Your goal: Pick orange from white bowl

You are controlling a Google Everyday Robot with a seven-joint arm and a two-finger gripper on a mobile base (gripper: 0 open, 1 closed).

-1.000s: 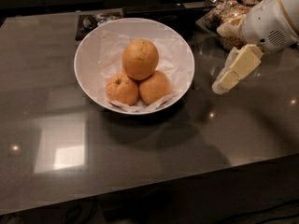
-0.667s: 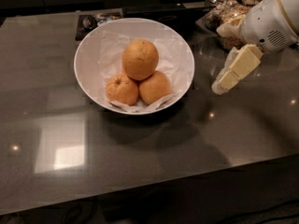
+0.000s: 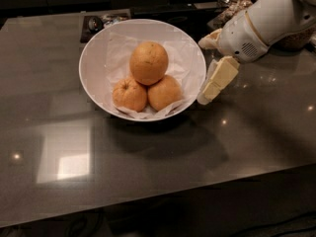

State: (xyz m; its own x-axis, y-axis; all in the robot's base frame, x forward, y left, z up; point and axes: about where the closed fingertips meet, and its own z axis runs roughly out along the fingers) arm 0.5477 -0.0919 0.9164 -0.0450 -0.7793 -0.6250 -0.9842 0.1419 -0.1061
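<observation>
Grey counter [image 3: 148, 181]: one white bowl [image 3: 91, 78], three oranges [image 3: 148, 62] inside, pincer [image 3: 210, 72] beside its rim

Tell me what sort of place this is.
Likely a kitchen or break room: a dark polished counter, a white bowl holding oranges, and what look like food jars behind. The robot's hand hangs beside the bowl.

The white arm [image 3: 269, 23] reached in from the upper right corner, angled down and leftward. Its pincer [image 3: 207, 68] hung at the right of the view, two cream fingers [image 3: 218, 79] spread apart, holding nothing.
</observation>
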